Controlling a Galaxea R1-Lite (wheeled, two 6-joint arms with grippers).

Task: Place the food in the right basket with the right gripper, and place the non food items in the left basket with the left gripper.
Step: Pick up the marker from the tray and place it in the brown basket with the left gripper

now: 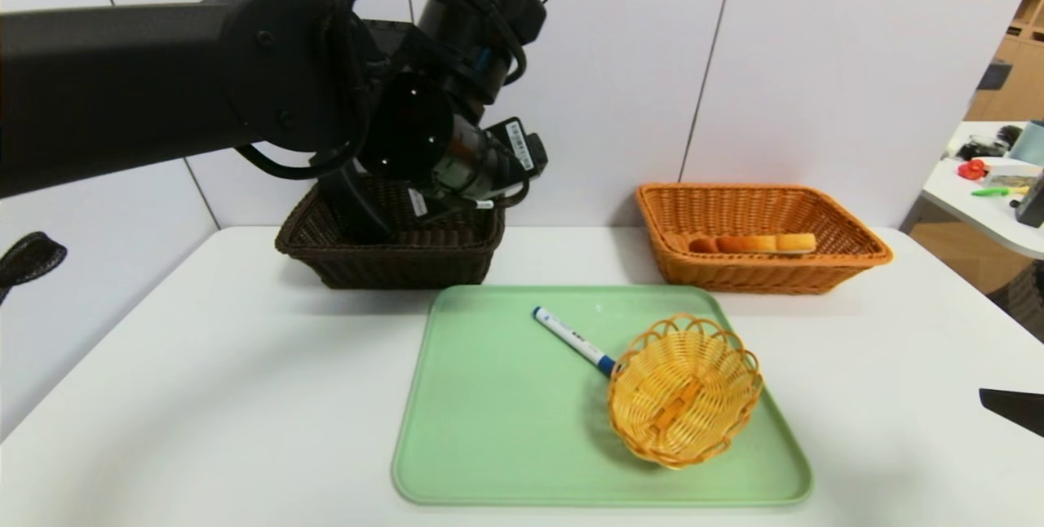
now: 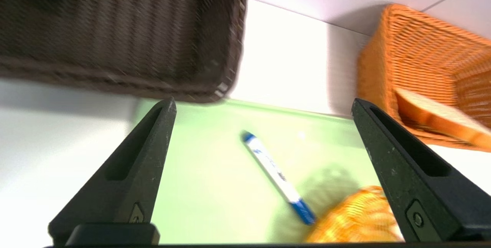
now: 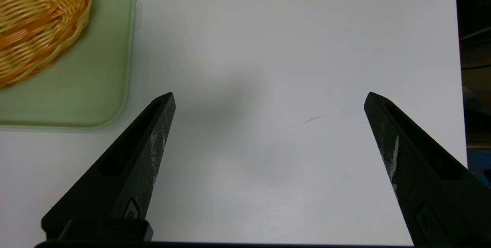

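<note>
Barcode stickers on the left gripper [image 1: 457,184], print too small to read, blue printing on the white marker [image 1: 573,338], illegible, no other text readable anywhere

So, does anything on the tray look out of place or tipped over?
Yes. The small yellow basket lies tipped on its side on the green tray, its opening facing the camera. The marker lies loose beside it.
</note>
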